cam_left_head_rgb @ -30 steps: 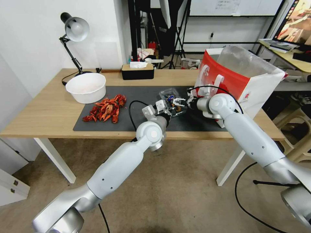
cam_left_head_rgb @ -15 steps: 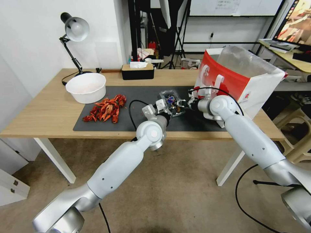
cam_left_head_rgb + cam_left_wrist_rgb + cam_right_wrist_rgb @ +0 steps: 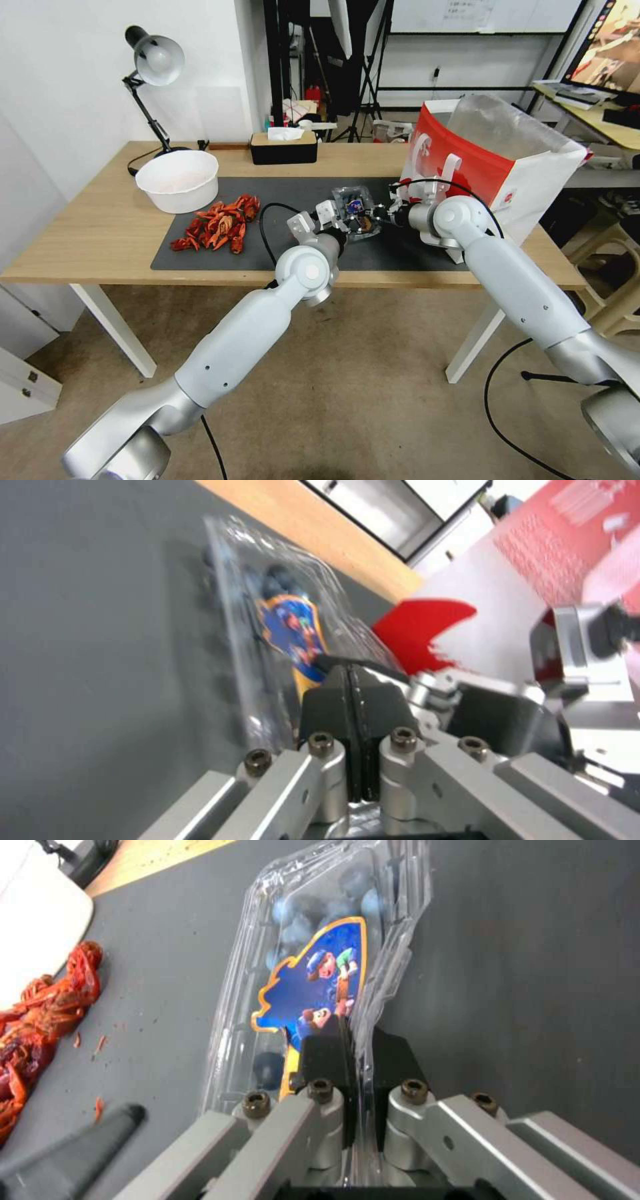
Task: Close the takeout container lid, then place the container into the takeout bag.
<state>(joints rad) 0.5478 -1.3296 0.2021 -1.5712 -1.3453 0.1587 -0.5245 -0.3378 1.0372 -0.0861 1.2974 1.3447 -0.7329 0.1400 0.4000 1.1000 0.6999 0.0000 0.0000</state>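
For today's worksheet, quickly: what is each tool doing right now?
Left tool: shut, empty, beside the takeout container.
Right tool: shut on the takeout container's edge.

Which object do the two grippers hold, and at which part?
The right gripper pinches the takeout container at its clear edge flange. The left gripper is shut beside it, holding nothing visible.

A lab or studio workspace here: a wooden table [image 3: 100,227] with a dark mat [image 3: 280,200] stands on bare concrete floor [image 3: 373,413], black light stands [image 3: 363,73] and a whiteboard [image 3: 467,15] line the back wall, and a monitor [image 3: 610,47] glows on a side desk [image 3: 600,117].
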